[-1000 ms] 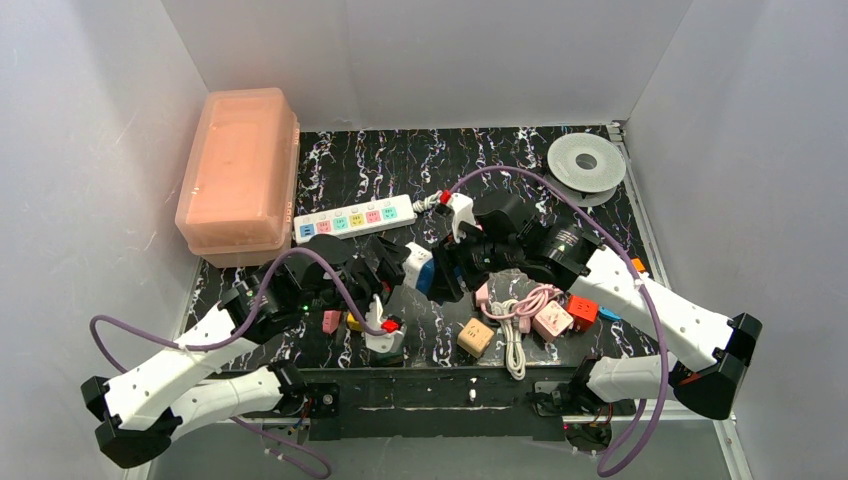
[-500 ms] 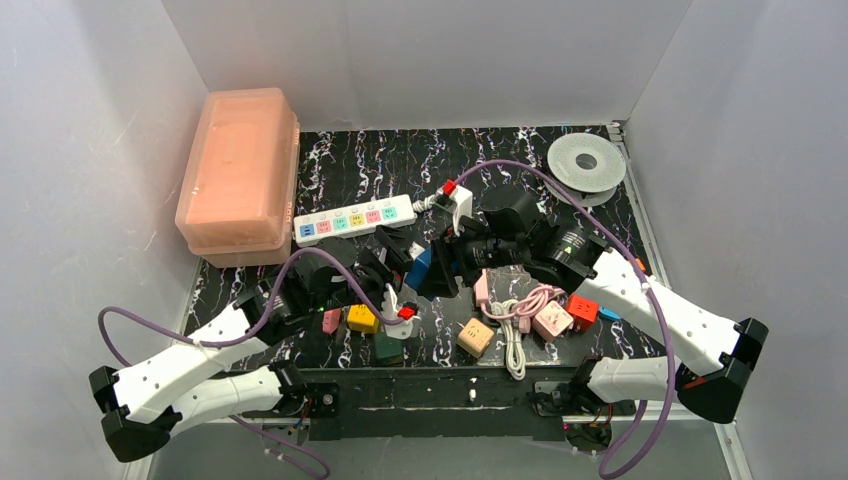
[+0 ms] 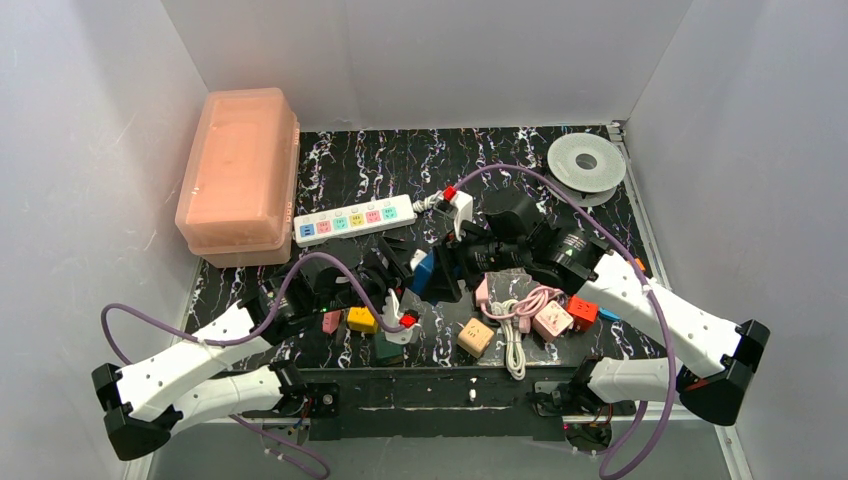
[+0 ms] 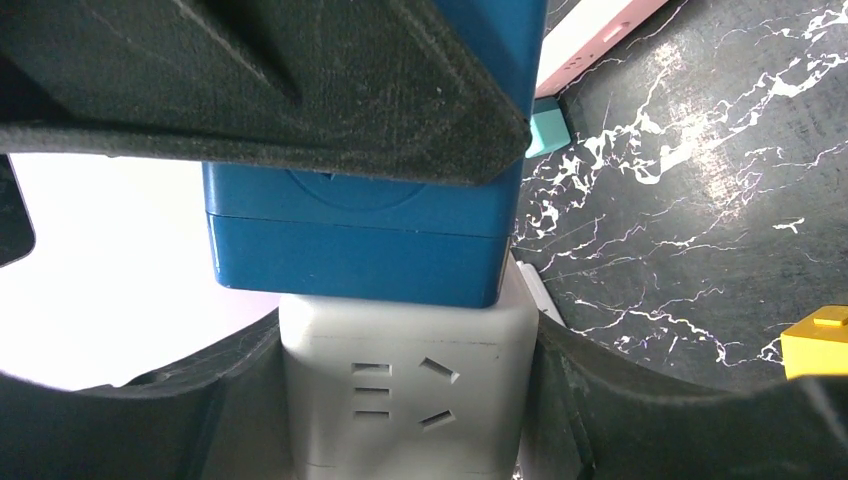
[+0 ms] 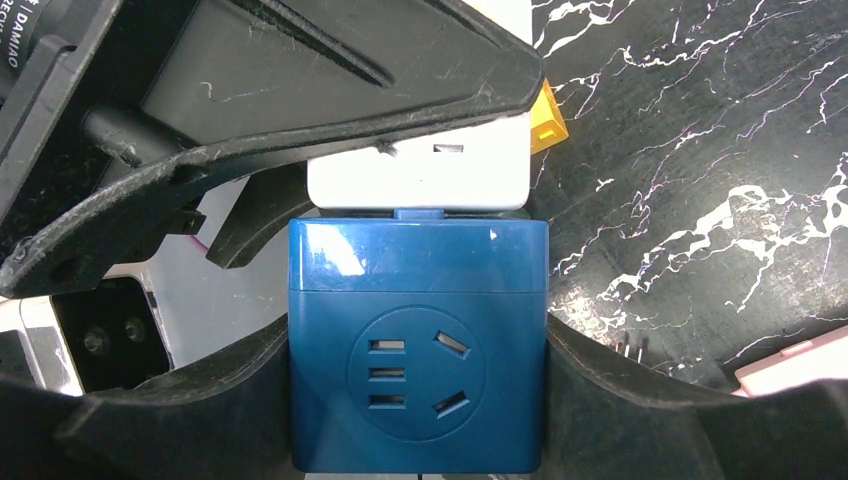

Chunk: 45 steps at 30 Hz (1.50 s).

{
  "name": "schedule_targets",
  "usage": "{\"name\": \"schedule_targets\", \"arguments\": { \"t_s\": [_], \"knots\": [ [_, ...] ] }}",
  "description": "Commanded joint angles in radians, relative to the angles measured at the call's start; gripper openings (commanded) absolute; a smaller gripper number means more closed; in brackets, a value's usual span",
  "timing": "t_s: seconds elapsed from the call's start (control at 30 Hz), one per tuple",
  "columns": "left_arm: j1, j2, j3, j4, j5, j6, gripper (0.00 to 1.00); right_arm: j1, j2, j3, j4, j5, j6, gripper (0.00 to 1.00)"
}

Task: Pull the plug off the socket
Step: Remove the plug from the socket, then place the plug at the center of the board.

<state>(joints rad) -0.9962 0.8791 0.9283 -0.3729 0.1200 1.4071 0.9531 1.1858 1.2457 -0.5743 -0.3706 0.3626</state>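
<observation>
A blue cube (image 5: 418, 350) and a white cube (image 4: 400, 390) sit joined face to face high above the table centre; whatever plug links them is hidden between them. My right gripper (image 5: 418, 380) is shut on the blue cube (image 3: 424, 273), its fingers (image 5: 620, 400) against both sides. Opposite it, my left gripper (image 4: 405, 400) is shut on the white cube (image 5: 420, 175), its pads (image 4: 600, 400) touching both flanks. A long white power strip with pastel outlet faces lies further back, apart from both grippers.
A pink lidded box (image 3: 240, 170) stands at the back left and a grey spool (image 3: 586, 163) at the back right. Small cubes lie near the front: yellow (image 3: 362, 320), green (image 3: 388, 347), tan (image 3: 476, 337), pink (image 3: 552, 320), red (image 3: 582, 311). A coiled white cable (image 3: 515, 345) lies between them.
My left jaws have closed in from wide open onto the white cube, and the left arm has shifted a little. The right gripper has kept its hold on the blue cube.
</observation>
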Motion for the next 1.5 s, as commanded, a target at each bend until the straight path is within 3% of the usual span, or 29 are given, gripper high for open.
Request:
{"name": "schedule_targets", "arguments": {
  "t_s": [0.0, 0.2, 0.6, 1.13, 1.33, 1.47],
  "knots": [
    [-0.013, -0.007, 0.009, 0.051, -0.012, 0.03, 0.0, 0.001, -0.047, -0.021, -0.001, -0.035, -0.014, 0.01],
    [-0.013, 0.054, 0.035, 0.073, -0.041, 0.059, 0.0, 0.001, -0.169, -0.167, -0.017, -0.052, 0.008, 0.01],
    [-0.008, 0.032, -0.028, 0.061, -0.155, 0.093, 0.0, 0.001, -0.321, -0.249, -0.16, -0.03, 0.041, 0.01],
    [0.192, 0.012, -0.073, 0.017, -0.127, 0.115, 0.0, 0.001, -0.47, -0.26, -0.338, 0.011, 0.064, 0.01],
    [0.191, 0.067, -0.072, 0.024, -0.132, -0.026, 0.0, -0.024, -0.343, -0.176, -0.328, 0.234, 0.043, 0.01],
    [0.189, 0.2, 0.035, -0.103, -0.168, -0.26, 0.0, -0.202, -0.262, -0.122, -0.263, 0.269, 0.063, 0.01]
  ]
}}
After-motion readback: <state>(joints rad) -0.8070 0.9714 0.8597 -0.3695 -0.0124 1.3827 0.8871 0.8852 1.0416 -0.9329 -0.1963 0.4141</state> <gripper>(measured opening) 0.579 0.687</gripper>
